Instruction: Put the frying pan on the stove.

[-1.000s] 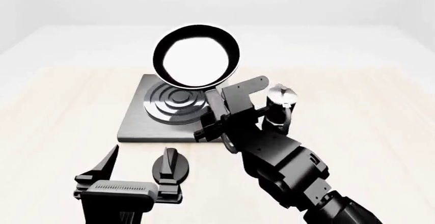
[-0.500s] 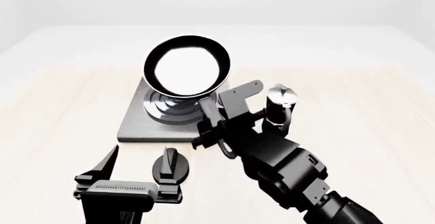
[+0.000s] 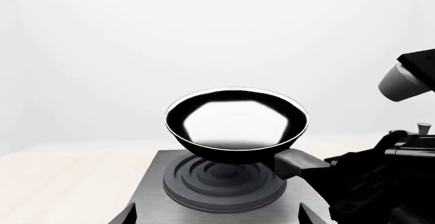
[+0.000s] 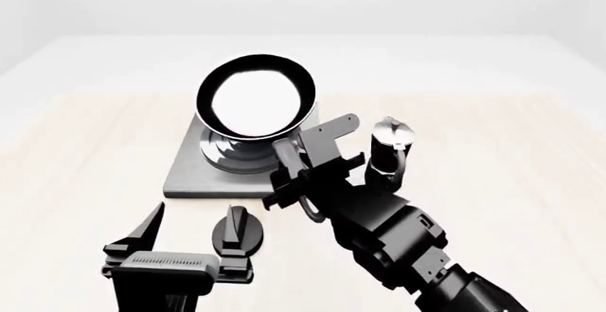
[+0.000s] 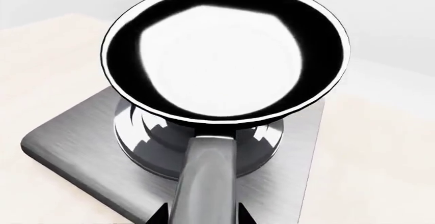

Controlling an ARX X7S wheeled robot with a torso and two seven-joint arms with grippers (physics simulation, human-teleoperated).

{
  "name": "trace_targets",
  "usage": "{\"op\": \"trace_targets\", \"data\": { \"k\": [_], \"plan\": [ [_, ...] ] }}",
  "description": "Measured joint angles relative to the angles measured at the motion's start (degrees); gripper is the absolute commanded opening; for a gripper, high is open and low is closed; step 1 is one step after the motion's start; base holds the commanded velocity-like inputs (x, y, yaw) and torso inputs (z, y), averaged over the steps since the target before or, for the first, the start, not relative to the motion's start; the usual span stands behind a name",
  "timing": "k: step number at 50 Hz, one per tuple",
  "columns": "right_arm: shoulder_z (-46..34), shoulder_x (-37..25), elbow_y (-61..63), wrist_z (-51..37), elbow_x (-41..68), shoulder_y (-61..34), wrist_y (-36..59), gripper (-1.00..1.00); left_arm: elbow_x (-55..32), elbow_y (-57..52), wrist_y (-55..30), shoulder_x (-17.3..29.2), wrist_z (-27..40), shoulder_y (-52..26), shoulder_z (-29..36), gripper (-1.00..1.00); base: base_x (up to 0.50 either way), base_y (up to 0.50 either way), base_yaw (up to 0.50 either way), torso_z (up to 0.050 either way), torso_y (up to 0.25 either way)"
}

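The pan (image 4: 255, 103) hides part of the stove (image 4: 189, 174). Its handle sits clamped in the right pincer (image 4: 292, 157). The left pincer (image 4: 194, 230) gapes, holding nothing.

- The frying pan (image 5: 224, 56) is glossy black outside, with a pale, mirror-bright inside.
- The stove (image 5: 75, 150) is brushed grey metal; its rings are dark and shiny.
- The worktop (image 4: 85, 149) looks like pale matt wood.
- The moka pot (image 4: 388, 149) is silvery metal and black.
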State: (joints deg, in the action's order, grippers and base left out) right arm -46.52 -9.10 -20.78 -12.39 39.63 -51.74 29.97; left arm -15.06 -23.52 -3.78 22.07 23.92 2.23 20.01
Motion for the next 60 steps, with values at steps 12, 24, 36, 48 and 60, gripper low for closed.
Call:
{"op": "trace_targets", "data": {
  "k": [12, 24, 36, 48, 60],
  "plan": [
    [-0.87, 1.09, -2.39, 0.86, -0.26, -0.36, -1.1, -1.0, -0.25, -0.06, 0.05, 0.18, 0.13, -0.04, -0.03, 1.0, 0.0, 0.0, 0.0, 0.001, 0.002],
    [-1.67, 1.83, -4.54, 1.58, -0.63, -0.38, -2.33, -1.0, -0.41, -0.14, 0.05, 0.34, 0.28, -0.07, 0.03, 1.0, 0.0, 0.0, 0.0, 0.001, 0.003],
    [-2.27, 2.35, -6.44, 2.08, -0.91, -0.29, -3.47, -1.0, -0.53, -0.21, 0.05, 0.48, 0.42, -0.11, 0.09, 1.0, 0.0, 0.0, 0.0, 0.0, 0.002],
    [-2.8, 2.73, -7.39, 2.41, -0.88, -0.3, -4.04, -1.0, -0.58, -0.16, 0.11, 0.56, 0.55, -0.19, 0.22, 1.0, 0.0, 0.0, 0.0, 0.001, 0.002],
    [-2.08, 2.75, -5.87, 1.96, -1.79, -1.1, -3.52, 1.0, -0.66, -0.1, 0.18, 0.63, 0.66, -0.27, 0.36, 1.0, 0.0, 0.0, 0.0, 0.0, 0.001]
  ]
}}
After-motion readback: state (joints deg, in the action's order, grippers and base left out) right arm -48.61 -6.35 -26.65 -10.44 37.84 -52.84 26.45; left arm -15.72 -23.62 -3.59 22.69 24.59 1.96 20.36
